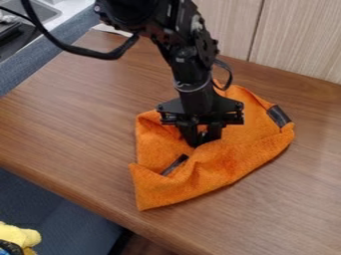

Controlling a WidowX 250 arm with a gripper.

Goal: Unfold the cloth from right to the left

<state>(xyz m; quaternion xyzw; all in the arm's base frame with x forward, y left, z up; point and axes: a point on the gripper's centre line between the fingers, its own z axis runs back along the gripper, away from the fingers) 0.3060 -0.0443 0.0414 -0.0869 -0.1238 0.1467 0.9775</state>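
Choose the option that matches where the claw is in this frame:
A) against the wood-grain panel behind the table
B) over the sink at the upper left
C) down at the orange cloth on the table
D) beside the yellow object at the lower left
C: the claw points down at the middle part of the orange cloth, which lies bunched and partly folded on the wooden table.

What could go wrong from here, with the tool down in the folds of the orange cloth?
The tool is down among several folds of the orange cloth, so a pull might drag layers together instead of opening one. The cloth's corner nearest the camera lies close to the table's edge; a slide that way could take it over.
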